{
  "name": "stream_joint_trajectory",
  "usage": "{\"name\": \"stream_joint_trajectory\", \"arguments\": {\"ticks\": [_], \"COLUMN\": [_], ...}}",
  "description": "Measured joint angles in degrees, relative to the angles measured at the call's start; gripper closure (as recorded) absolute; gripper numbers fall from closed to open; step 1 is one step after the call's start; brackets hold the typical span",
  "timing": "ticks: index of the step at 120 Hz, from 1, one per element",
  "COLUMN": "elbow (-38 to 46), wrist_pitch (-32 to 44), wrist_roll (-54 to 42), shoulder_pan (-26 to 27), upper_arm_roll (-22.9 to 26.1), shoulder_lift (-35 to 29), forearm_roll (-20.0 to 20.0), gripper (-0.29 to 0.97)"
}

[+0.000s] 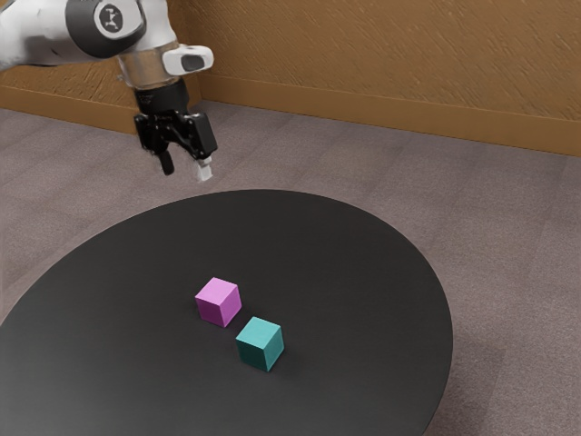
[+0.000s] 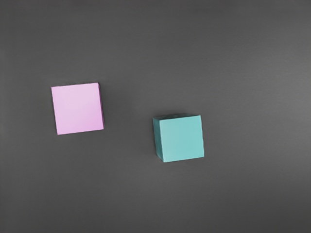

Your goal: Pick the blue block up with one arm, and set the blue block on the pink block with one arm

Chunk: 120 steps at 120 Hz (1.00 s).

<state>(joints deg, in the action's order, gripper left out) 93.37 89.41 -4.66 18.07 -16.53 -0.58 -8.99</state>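
We held our gripper point(image 1: 186, 170) high, jaws apart and empty; the blue block point(image 1: 260, 343) sat near the pink block point(image 1: 218, 302), so we risked nudging pink while descending.

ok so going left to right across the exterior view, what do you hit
hand, up above the table's far edge → pink block → blue-green block, slightly nearer the camera
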Motion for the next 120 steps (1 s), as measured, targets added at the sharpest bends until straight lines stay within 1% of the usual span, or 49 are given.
{"name": "stream_joint_trajectory", "arguments": {"ticks": [16, 17, 22, 24, 28, 33, 41, 49, 57, 66, 72, 85, 95, 120], "elbow": [0.6, 1.1, 6.7, 9.2, 13.9, 18.0, 20.9, 25.5, 29.7, 34.7, 37.2, 39.0, 39.3, 38.8], "wrist_pitch": [3.7, 3.9, 5.7, 6.6, 9.0, 12.0, 17.1, 22.6, 27.4, 31.5, 33.4, 36.2, 37.6, 41.9], "wrist_roll": [1.1, 1.4, 2.7, 3.2, 4.2, 5.5, 7.4, 9.1, 10.7, 12.4, 13.5, 15.5, 16.8, 19.1], "shoulder_pan": [0.1, -0.2, -3.9, -4.1, -1.9, 1.2, 4.1, 4.9, 4.3, -0.1, -1.3, 0.5, 0.2, -1.0], "upper_arm_roll": [-0.3, 0.1, 5.5, 7.3, 9.7, 11.3, 12.3, 12.6, 12.8, 16.1, 17.9, 19.8, 20.0, 19.7], "shoulder_lift": [-1.3, -1.5, -4.7, -6.1, -7.7, -8.1, -4.7, -2.7, -2.0, -3.9, -5.2, -5.8, -4.9, 0.6], "forearm_roll": [1.3, 1.4, 2.7, 3.1, 3.9, 4.5, 5.3, 5.6, 5.9, 6.0, 6.1, 6.2, 6.1, 6.3], "gripper": [0.02, 0.02, 0.03, 0.03, 0.03, 0.03, 0.03, 0.04, 0.04, 0.04, 0.04, 0.06, 0.07, 0.08]}}
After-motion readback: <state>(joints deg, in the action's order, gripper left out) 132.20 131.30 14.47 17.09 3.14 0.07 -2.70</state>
